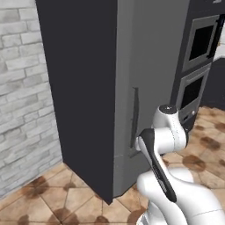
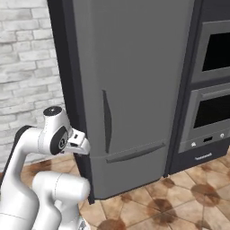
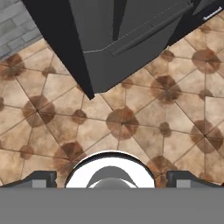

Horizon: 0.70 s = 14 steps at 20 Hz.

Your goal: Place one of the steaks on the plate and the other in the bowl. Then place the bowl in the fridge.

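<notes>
We face the fridge (image 2: 134,81), a tall charcoal block with its doors closed. A narrow upright handle (image 2: 106,121) runs down the upper door and a long horizontal handle (image 2: 134,153) crosses the drawer below. It fills the middle of both base views, with the oven stack (image 2: 211,90) at three o'clock and the pale brick wall (image 2: 27,58) at nine. In the hand view our gripper (image 3: 111,179) hangs spread wide and empty above the brown tiled floor (image 3: 131,127), the fridge's lower corner at twelve o'clock.
</notes>
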{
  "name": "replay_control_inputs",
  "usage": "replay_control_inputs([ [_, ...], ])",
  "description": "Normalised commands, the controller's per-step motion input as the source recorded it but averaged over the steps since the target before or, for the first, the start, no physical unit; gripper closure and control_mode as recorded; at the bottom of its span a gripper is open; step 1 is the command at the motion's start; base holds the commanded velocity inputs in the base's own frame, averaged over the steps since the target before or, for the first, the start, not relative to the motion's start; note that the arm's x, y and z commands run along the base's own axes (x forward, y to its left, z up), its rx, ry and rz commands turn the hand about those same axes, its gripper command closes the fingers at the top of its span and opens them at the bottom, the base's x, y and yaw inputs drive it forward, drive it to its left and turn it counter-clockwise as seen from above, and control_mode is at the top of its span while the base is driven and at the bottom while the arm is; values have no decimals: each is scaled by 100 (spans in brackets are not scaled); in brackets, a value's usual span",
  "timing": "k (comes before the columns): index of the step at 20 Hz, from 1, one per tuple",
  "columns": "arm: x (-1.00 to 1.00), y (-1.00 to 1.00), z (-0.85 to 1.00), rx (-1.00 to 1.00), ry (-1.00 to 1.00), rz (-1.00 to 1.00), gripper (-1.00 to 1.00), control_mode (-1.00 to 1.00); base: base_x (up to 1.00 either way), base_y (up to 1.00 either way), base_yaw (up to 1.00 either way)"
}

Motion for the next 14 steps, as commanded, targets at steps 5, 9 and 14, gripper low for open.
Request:
replay_control_inputs([
  [5, 0, 0, 0, 0, 0, 0, -100, 100, 7, -42, 0],
  [9, 0, 0, 0, 0, 0, 0, -100, 100, 2, 0, 0],
  [14, 0, 0, 0, 0, 0, 0, -100, 100, 11, 0, 0],
])
